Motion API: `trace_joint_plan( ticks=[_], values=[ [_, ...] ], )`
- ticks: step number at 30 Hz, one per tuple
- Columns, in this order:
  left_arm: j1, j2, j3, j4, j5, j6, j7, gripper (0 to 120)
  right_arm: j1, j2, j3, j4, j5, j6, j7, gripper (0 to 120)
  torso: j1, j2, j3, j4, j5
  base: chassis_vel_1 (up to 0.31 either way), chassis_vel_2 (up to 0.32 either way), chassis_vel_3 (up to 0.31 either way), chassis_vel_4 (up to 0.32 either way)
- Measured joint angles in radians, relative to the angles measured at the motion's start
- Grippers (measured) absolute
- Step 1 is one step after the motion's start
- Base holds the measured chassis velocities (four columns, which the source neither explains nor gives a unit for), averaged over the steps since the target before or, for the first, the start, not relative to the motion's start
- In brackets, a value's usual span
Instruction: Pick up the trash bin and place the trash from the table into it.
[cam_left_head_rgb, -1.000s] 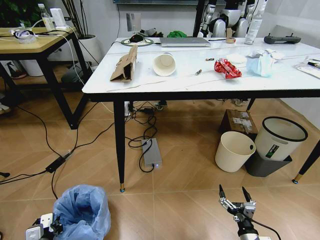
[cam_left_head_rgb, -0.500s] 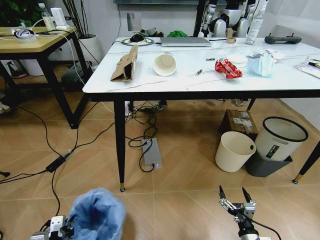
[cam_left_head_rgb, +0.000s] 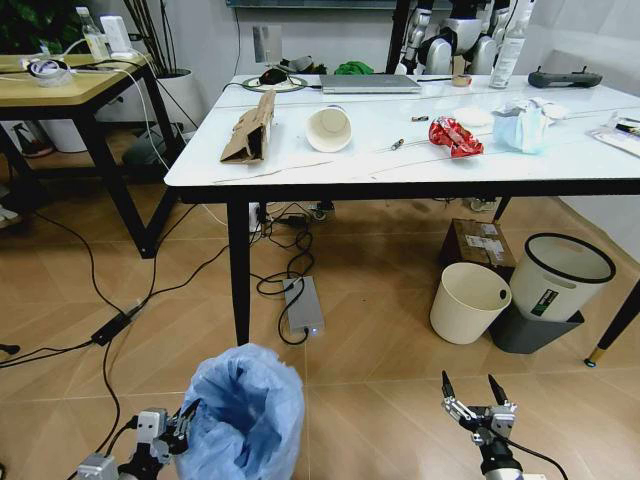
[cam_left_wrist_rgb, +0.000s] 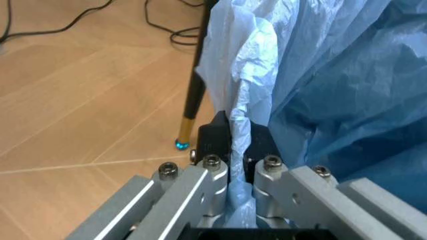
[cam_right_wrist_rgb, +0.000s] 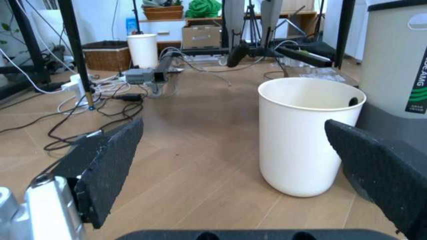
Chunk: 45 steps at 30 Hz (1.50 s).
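1. Head view: bin (cam_left_head_rgb: 245, 415) at bottom left of frame, on the floor side of the table (cam_left_head_rgb: 560, 160), well apart from the litter above.
2. Left gripper (cam_left_head_rgb: 165, 440) at the bin's rim; left wrist view shows its jaws pinched narrow on the rim and blue liner (cam_left_wrist_rgb: 320, 75).
3. Liner is thin, crinkly, likely slippery; the bin looks light. Grip the stiff rim, not loose bag.
4. Right gripper (cam_left_head_rgb: 470, 392) at bottom right, jaws wide, holding nothing.
5. Cardboard (cam_left_head_rgb: 251, 127), cup (cam_left_head_rgb: 329, 128), red wrapper (cam_left_head_rgb: 454, 136), mask (cam_left_head_rgb: 521, 127) lie on the tabletop; all light, crushable.

Trash bin (cam_left_head_rgb: 243, 415) base below frame edge
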Motion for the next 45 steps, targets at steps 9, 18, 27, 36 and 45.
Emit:
trace_joint_plan(
  ticks=[9, 18, 27, 36, 45],
  values=[
    [0.021, 0.037, 0.049, -0.059, -0.108, 0.061, -0.082, 0, -0.001, 0.003, 0.001, -0.004, -0.009, -0.003, 0.002, 100, 0.0, 0.0, 0.0, 0.0001, 0.0, 0.0, 0.0, 0.0, 0.0],
    [0.036, 0.051, 0.071, -0.139, -0.125, 0.08, -0.115, 0, -0.001, 0.001, 0.003, -0.017, -0.016, -0.003, 0.003, 100, 0.003, 0.006, 0.003, 0.0001, 0.0, 0.0, 0.0, 0.0, 0.0],
    [0.034, 0.048, 0.063, -0.158, -0.119, 0.084, -0.115, 0, -0.003, 0.002, 0.003, -0.013, -0.018, -0.003, 0.004, 100, 0.012, 0.045, 0.033, 0.0, 0.0, 0.0, 0.0, 0.0, 0.0],
    [0.031, 0.035, 0.068, -0.146, -0.103, 0.084, -0.11, 0, -0.009, 0.003, 0.002, 0.007, -0.018, -0.007, 0.004, 100, 0.023, 0.084, 0.062, 0.0001, 0.0, 0.0, 0.0, 0.0, 0.0],
    [0.028, 0.027, 0.082, -0.135, -0.09, 0.084, -0.108, 0, -0.011, 0.005, 0.002, 0.011, -0.018, -0.007, 0.004, 100, 0.035, 0.125, 0.09, 0.0, 0.0, 0.0, 0.0, 0.0, 0.0]
  ],
)
